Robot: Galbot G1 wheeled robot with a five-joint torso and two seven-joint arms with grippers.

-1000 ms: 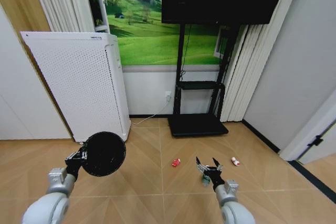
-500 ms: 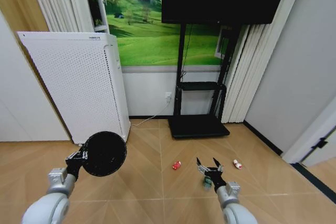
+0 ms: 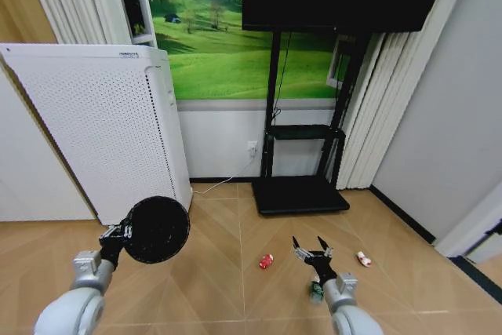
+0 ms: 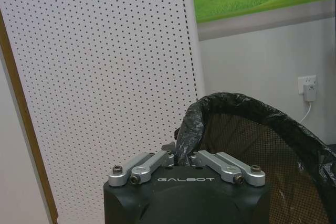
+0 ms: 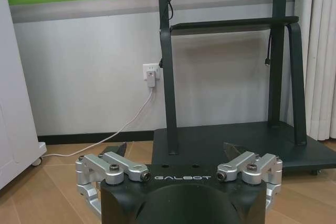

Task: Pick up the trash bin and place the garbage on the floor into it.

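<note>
At lower left, my left gripper (image 3: 119,234) was clamped on the rim of the trash bin (image 3: 156,230), held off the floor. Lower centre lay a red piece (image 3: 267,260). My right gripper (image 3: 311,252) hung spread and empty above the bottle (image 3: 315,291); a red-and-white piece (image 3: 363,258) lay rightward.

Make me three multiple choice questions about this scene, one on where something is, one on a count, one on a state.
1. Where is the trash bin?
A. held up by the left claw
B. on the TV stand
C. on the floor by the door

2. How many pieces of garbage lie on the floor?
A. one
B. three
C. five

3. What state is the right claw in?
A. shut on a bottle
B. open and empty
C. shut on the bin

Answers: 1 A, the claw grips its lined rim; 2 B, red piece, bottle, red-and-white piece; 3 B, fingers spread with nothing between.
</note>
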